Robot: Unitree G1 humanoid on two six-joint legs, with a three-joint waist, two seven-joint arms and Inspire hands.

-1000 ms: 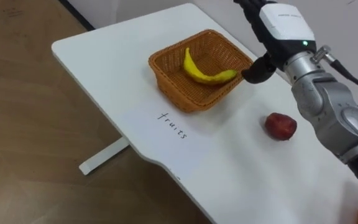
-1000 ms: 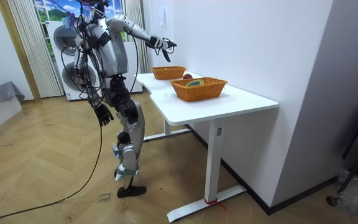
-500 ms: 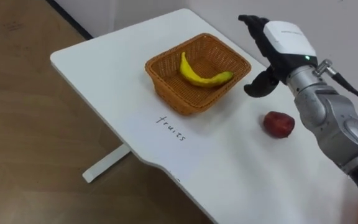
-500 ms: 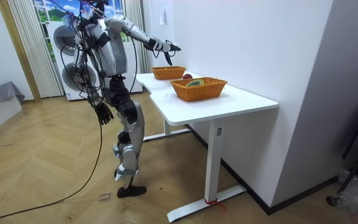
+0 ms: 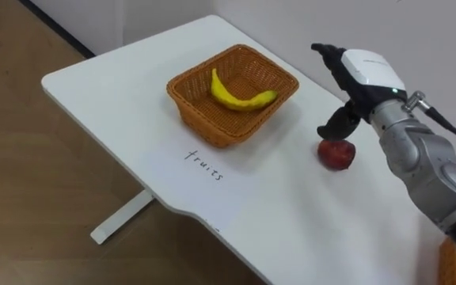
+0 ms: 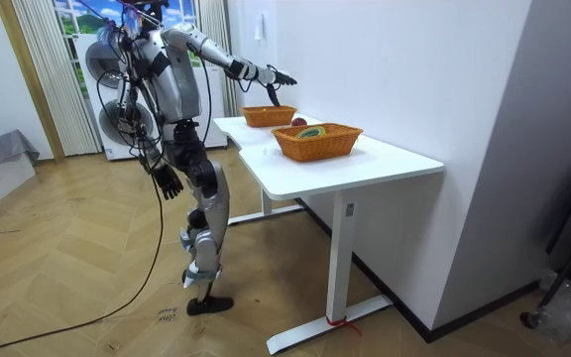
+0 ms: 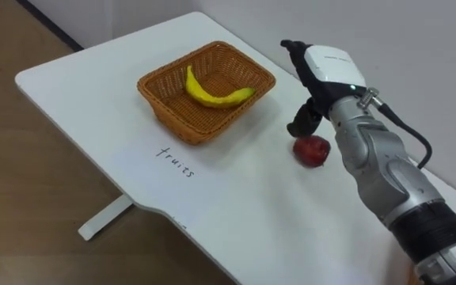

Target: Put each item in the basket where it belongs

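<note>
Nearest to the robot's body, the left robot hand [image 6: 170, 181] hangs beside the hip in the room view, and it is open. On the robot's right the second basket [image 6: 317, 145] stands on the white surface [image 5: 291, 222]; what lies in it is too small for us to name.

Further out lies the red apple [image 5: 336, 153], alone on the surface and outside any basket, so we judge that the fruit part of the sorting is in hand. The right robot hand [image 5: 368, 73] hangs just above it, wide and holding nothing. Its dark thumb points down at the apple, and we cannot tell if it touches.

To the robot's left of the apple there is a short handwritten label [image 5: 203, 161]. Just beyond the label stands the fruit basket [image 5: 212, 131], with 1 yellow banana [image 5: 240, 96] inside. Apple and basket are near but apart.

In our judgement the next move calls for lowering the hand, closing it around the apple, lifting it over the basket rim and releasing it beside the banana. The apple is round and may roll if pushed from 1 side only
</note>
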